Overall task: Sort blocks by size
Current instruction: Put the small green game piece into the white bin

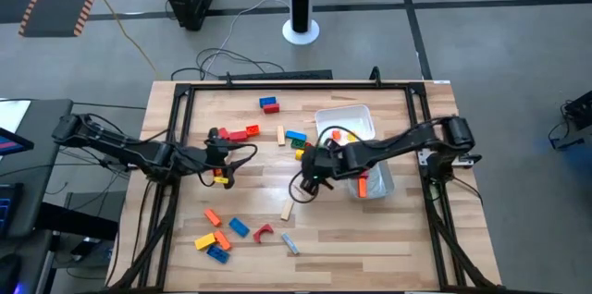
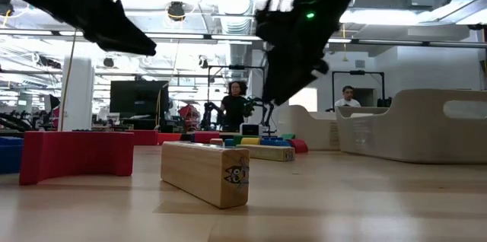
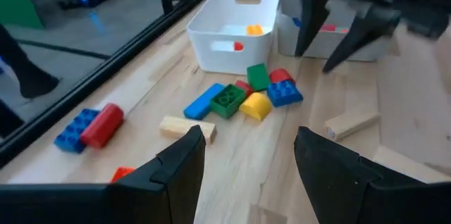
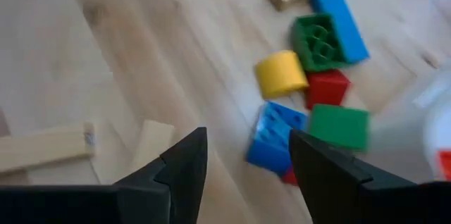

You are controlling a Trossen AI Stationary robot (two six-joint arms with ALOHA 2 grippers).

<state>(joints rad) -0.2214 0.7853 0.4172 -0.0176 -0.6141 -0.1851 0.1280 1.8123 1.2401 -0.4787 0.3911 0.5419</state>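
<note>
A white tub (image 1: 359,116) beside a clear tub (image 1: 379,184) on the wooden table (image 1: 388,229).

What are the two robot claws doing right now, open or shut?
Left gripper: jaws open, holding nothing, above the table's left side.
Right gripper: jaws open, holding nothing, beside the cluster of blocks.

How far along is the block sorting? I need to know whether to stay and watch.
Early days. Done: a few blocks lie in the white tub and the clear tub. In hand: nothing; the right gripper hangs open and empty by the middle cluster, and the left gripper is open too. Left: most blocks, including the near-left group.
</note>
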